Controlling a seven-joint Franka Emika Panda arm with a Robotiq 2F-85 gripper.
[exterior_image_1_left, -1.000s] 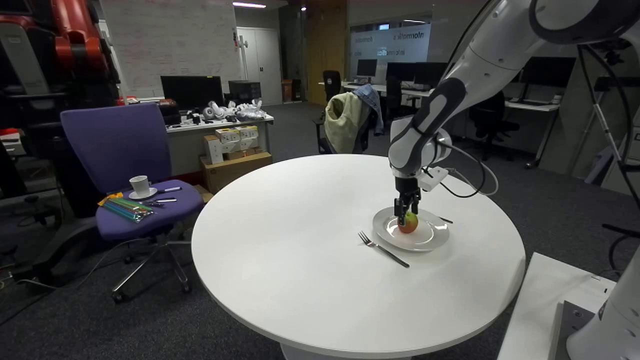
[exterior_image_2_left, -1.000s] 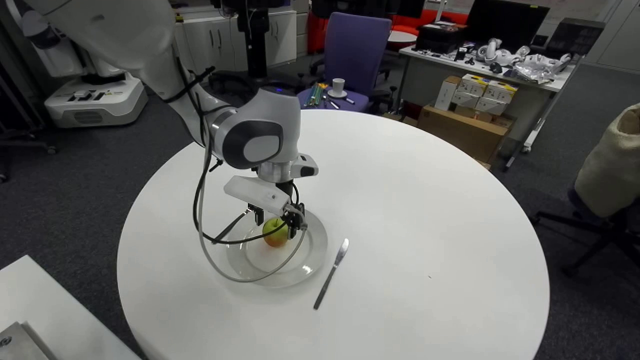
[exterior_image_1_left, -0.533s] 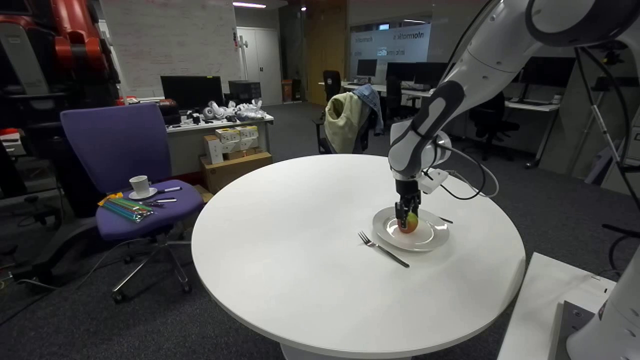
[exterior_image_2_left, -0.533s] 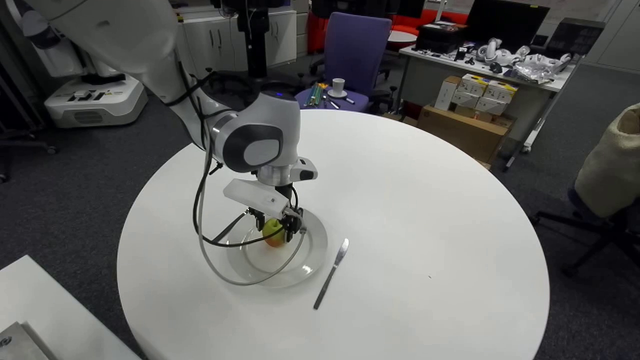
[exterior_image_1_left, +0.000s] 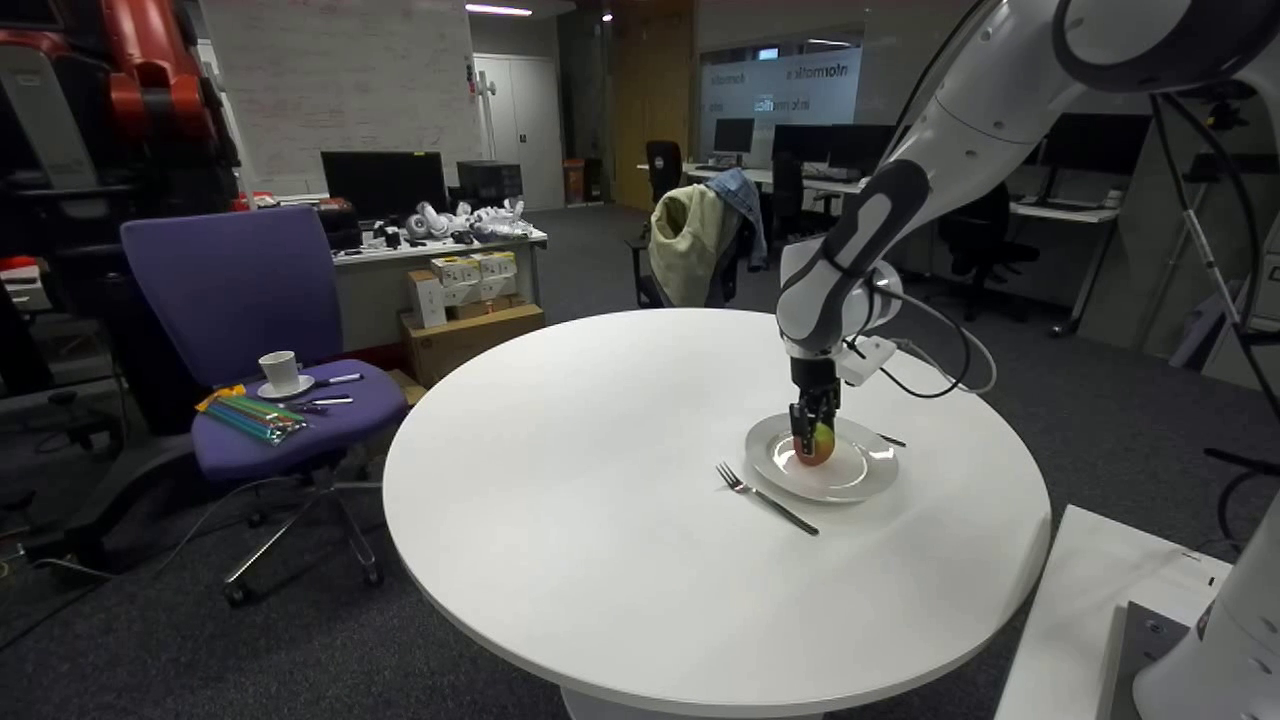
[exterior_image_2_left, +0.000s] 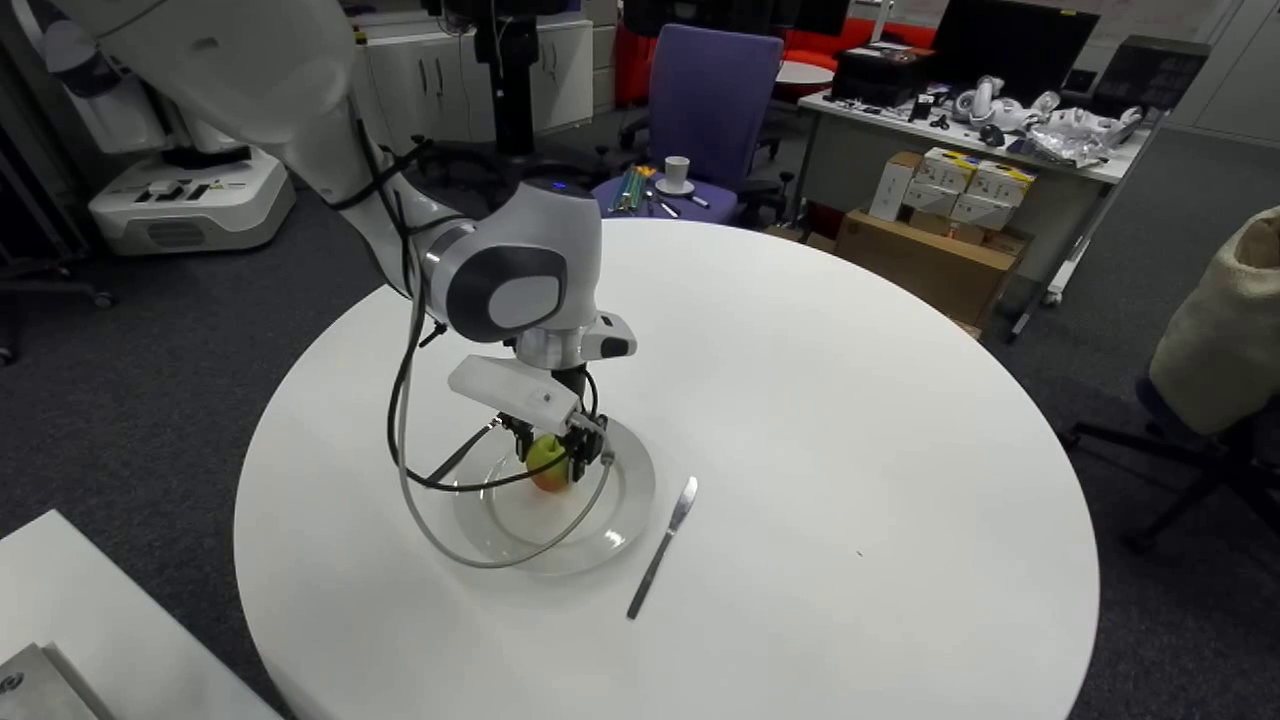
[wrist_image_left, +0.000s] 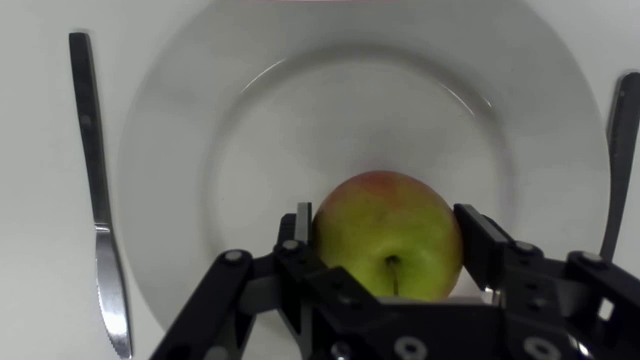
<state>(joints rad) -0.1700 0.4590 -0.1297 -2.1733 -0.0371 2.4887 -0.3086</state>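
Lower centre in the wrist view, our claw (wrist_image_left: 384, 217), jaws well parted, grips the apple (wrist_image_left: 389, 232) on the plate (wrist_image_left: 165, 150) from both sides; we think its roundness could let it slip if squeezed weakly.

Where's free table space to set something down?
Open: table from fork toward purple chair; also past the knife, away from the plate, bar a speck. Crowded: plate, fork and knife alongside, gripper around the apple.
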